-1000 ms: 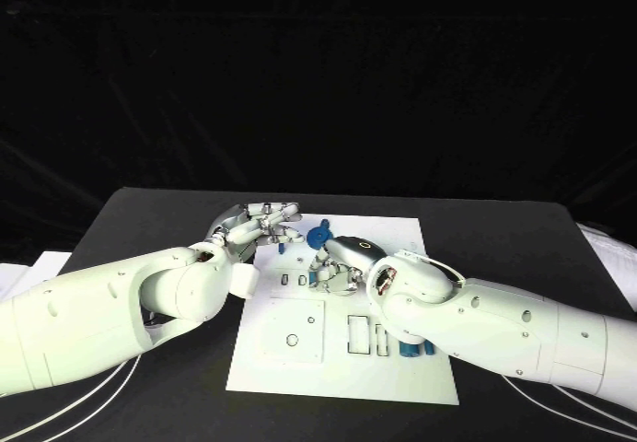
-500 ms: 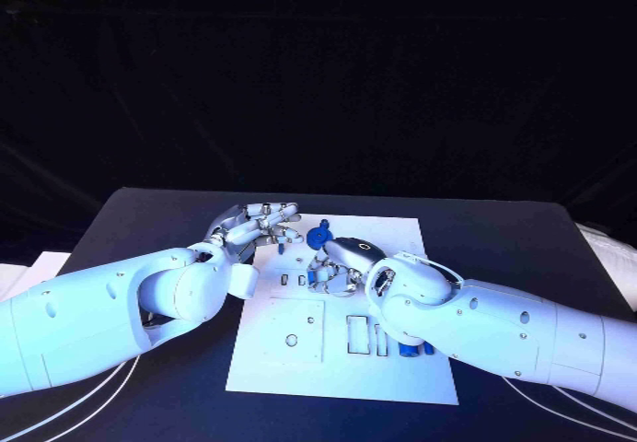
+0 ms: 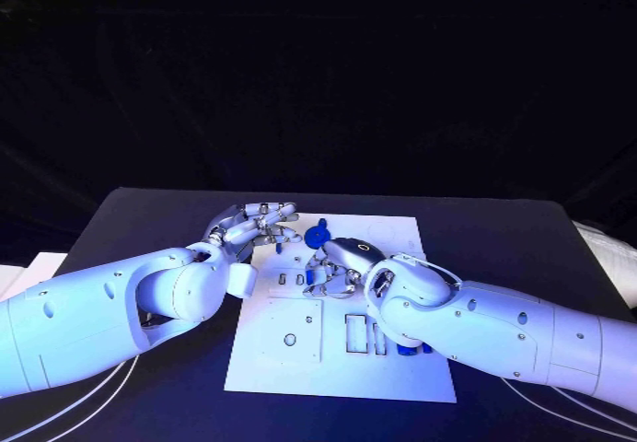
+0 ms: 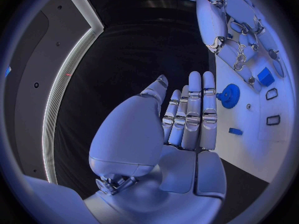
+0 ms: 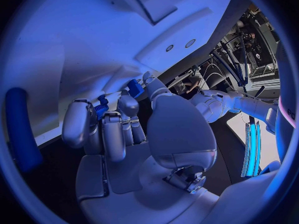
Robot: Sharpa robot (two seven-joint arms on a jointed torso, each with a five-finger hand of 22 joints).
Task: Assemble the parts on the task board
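Where the black table (image 3: 146, 216) fills the lower half of the head view, the white task board (image 3: 299, 354) lies at its centre, running from the middle of the frame down toward the bottom edge. Dark slot outlines and small holes mark the board's lower and middle areas.

Entering from the left edge, the left arm (image 3: 107, 308) reaches up to the board's upper left corner, and its left hand (image 3: 255, 224) hangs there with fingers loosely curved and apart, gripping nothing; the left wrist view shows the left hand (image 4: 187, 117) with straight fingers side by side and a bare palm. Entering from the lower right, the right arm (image 3: 504, 322) crosses the board's right side, and its right hand (image 3: 335, 267) sits over the board's middle, fingers curled downward. In the right wrist view those fingers (image 5: 115, 129) are opening around a small blue part (image 5: 134, 87), with another bit of blue showing between them.

A blue gear-like part (image 3: 318, 236) stands on the board near its top edge, between the two hands; the left wrist view shows it (image 4: 229, 95) just beyond the fingertips, apart from them. More small blue parts (image 3: 409, 350) peek from under the right arm at the board's lower right. A tiny blue piece (image 4: 235, 131) lies flat on the board in the left wrist view.
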